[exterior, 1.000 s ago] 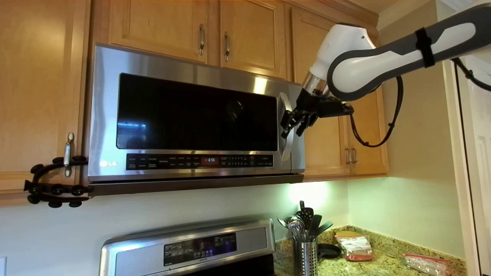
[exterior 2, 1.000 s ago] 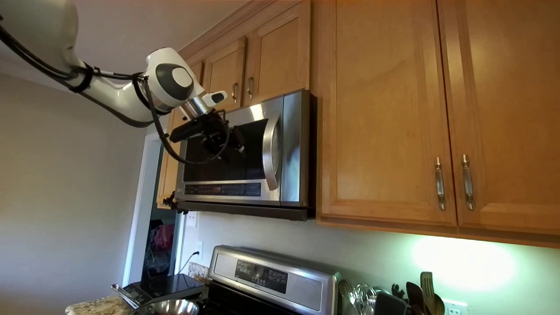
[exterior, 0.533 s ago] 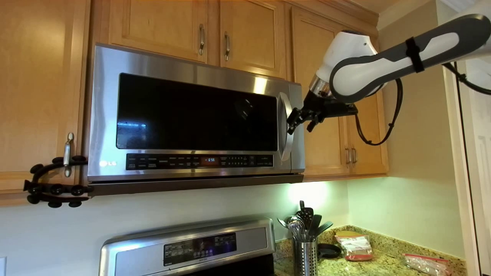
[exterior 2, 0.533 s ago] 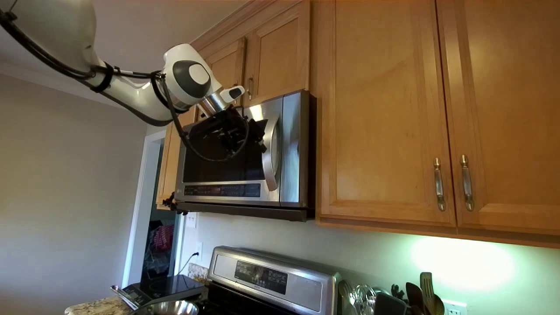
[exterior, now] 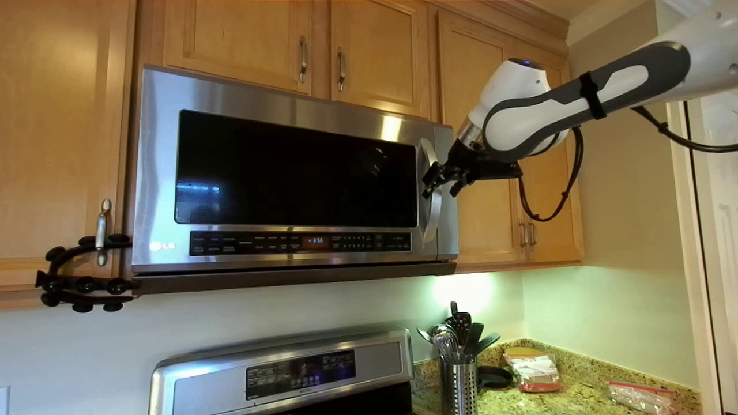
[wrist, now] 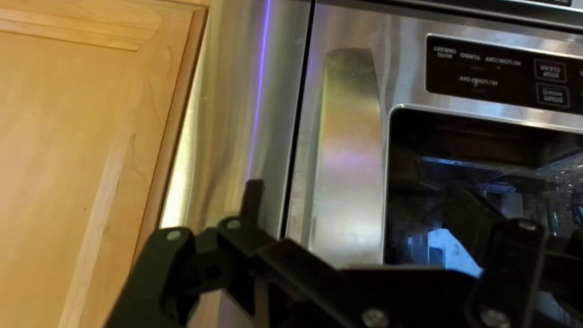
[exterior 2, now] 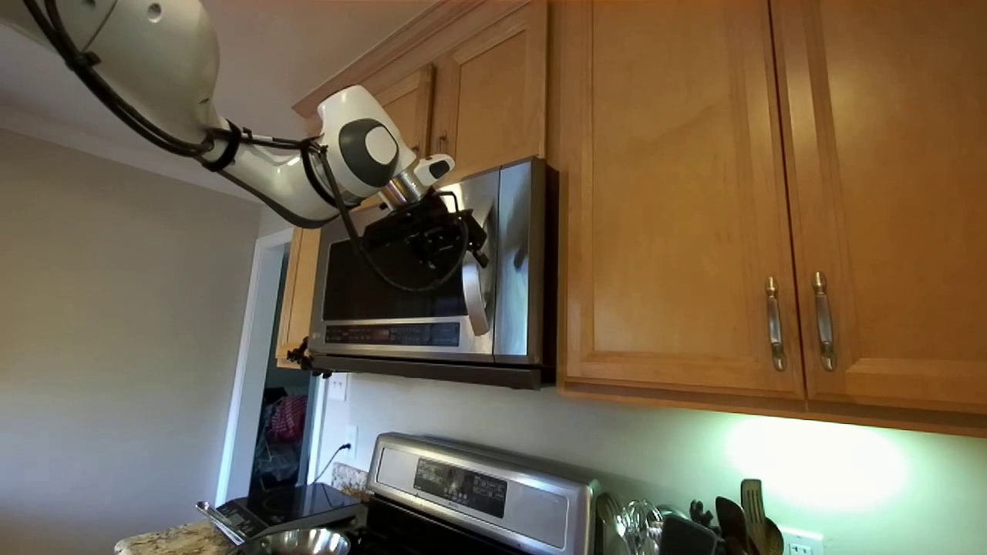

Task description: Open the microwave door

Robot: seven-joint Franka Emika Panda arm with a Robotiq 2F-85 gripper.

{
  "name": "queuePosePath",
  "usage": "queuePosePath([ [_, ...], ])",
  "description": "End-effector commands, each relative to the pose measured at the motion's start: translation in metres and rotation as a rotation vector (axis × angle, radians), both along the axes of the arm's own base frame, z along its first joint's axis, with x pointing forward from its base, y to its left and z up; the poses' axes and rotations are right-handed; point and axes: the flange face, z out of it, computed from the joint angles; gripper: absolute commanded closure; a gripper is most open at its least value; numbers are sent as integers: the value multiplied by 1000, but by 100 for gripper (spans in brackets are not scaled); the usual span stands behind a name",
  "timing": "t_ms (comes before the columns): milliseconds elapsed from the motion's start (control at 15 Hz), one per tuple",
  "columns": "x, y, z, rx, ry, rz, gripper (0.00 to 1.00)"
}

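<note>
The microwave door is a steel panel with a black glass window, also seen in an exterior view and the wrist view. It is shut flush with the microwave body. Its curved steel handle stands upright at the door's edge. My black gripper is open at the handle's middle height, also shown in an exterior view. In the wrist view the open gripper has one finger on each side of the handle. Contact with the handle cannot be told.
Wooden cabinets surround the microwave, with a cabinet door close beside it. A black multi-ball stand hangs at the far side. The stove panel and a utensil holder stand below.
The arm has moved towards the handle, and the gripper now overlaps the handle in both exterior views. The fingers stay open. The door has not moved.
</note>
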Motion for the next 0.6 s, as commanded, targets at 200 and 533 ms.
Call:
queuePosePath([
  [200, 16, -21, 2, 20, -31, 38, 33],
  [533, 20, -8, 6, 35, -32, 89, 69],
])
